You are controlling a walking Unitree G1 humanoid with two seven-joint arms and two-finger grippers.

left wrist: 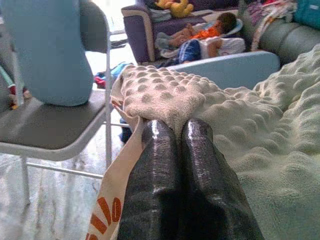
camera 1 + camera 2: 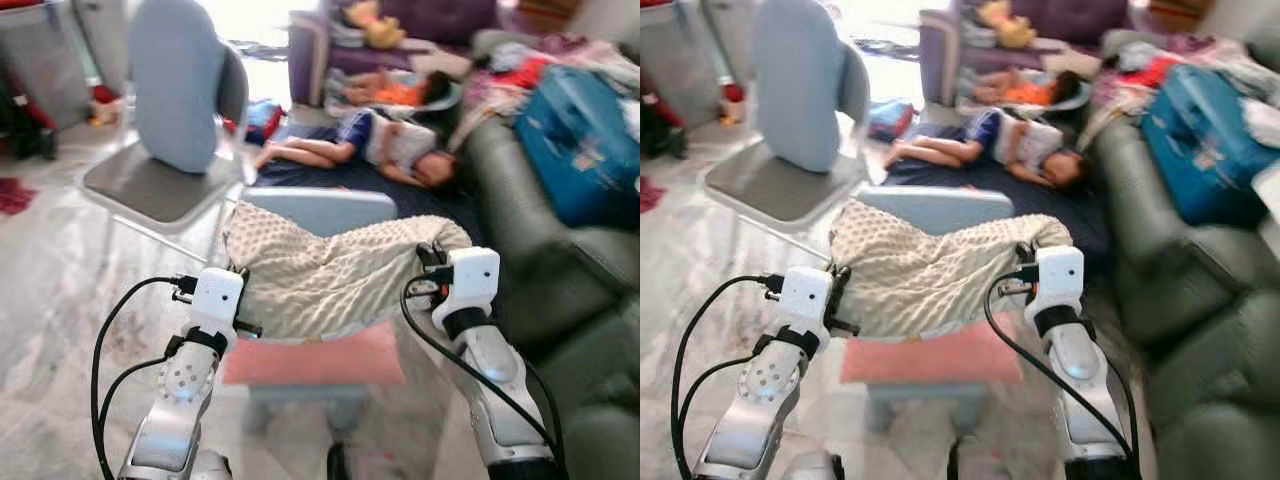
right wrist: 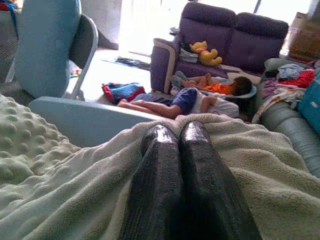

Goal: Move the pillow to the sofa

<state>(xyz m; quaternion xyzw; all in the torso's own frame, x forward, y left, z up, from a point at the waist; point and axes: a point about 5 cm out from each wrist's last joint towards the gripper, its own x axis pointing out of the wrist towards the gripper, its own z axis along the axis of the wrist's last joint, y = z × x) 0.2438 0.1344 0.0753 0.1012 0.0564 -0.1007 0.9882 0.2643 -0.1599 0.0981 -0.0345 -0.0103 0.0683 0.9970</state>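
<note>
I have the cream, bobble-textured fleece pillow (image 2: pixel 330 275) slung between both arms, sagging in the middle above a pink-seated stool (image 2: pixel 315 362). The left claw (image 1: pixel 175 132) has its fingers pressed together, pinching one end of the pillow; the right claw (image 3: pixel 176 135) is likewise closed on the other end.

I judge the step in hand to be the carry: the pillow is lifted and held, not yet delivered. The dark green leather sofa (image 2: pixel 560 290) lies beyond the right claw, to its outer side, with a blue bag (image 2: pixel 585 140) on it. The next move calls for turning towards that side and keeping both ends level so the pillow clears the sofa arm.

Ahead of both claws, two people (image 2: pixel 385 140) lie, one on a dark mat on the floor, the other on a pale cushion further back; the route must avoid them.

The left wrist view shows an orange-printed strap hanging from the pillow's edge. The right wrist view shows a purple sofa (image 3: pixel 220 35) with a yellow soft toy (image 3: pixel 205 52). A grey folding chair (image 2: pixel 175 150) stands beyond the left claw.
</note>
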